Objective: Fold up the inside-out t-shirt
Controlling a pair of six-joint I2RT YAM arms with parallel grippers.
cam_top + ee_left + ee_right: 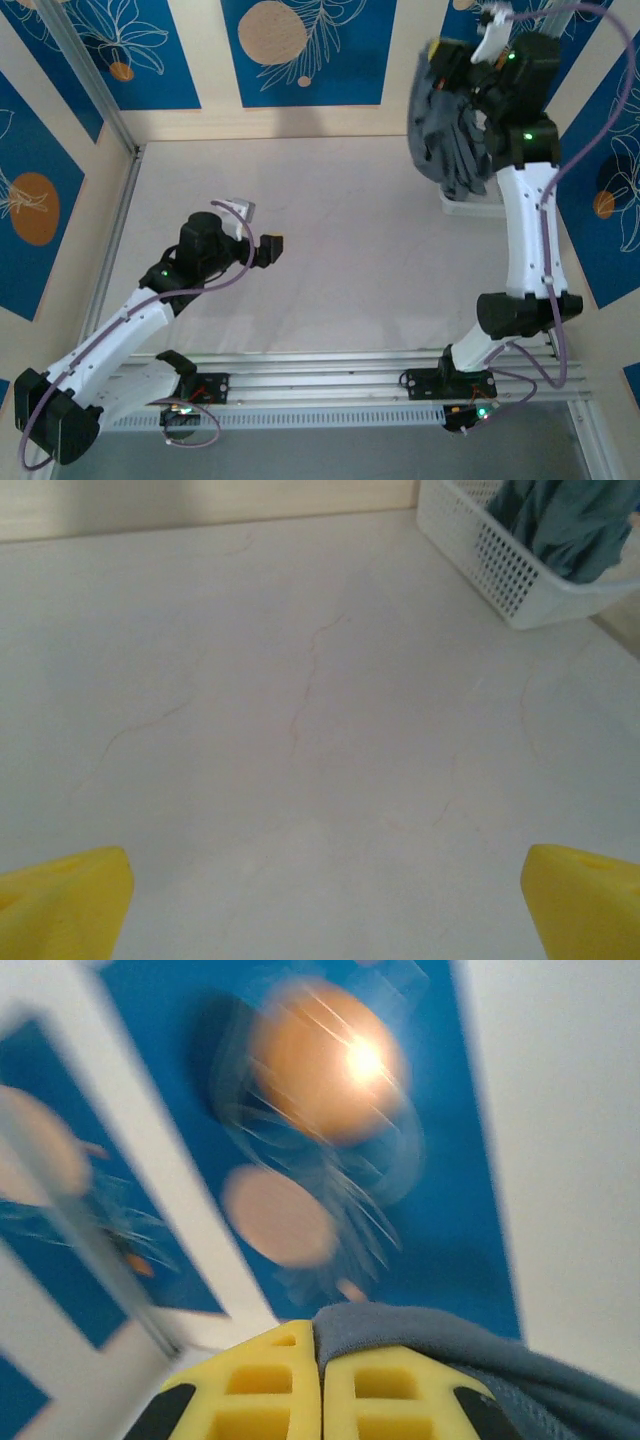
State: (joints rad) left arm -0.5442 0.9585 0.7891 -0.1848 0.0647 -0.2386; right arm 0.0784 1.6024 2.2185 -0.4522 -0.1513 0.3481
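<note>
Nothing written can be read here: no text, brand, number or sign. The blue wall panels (340, 60) carry only white leaf outlines and orange discs. In the right wrist view the same panels (440, 1210) are smeared by motion blur, so any small print there, if it exists, could not be made out.

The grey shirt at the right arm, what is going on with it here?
The right gripper is shut on the t-shirt and holds it up, bunched, over the white basket at the far right of the table. The cloth's lower end seems to hang into the basket. The left gripper is open and empty, well above bare table, apart from the shirt.
</note>
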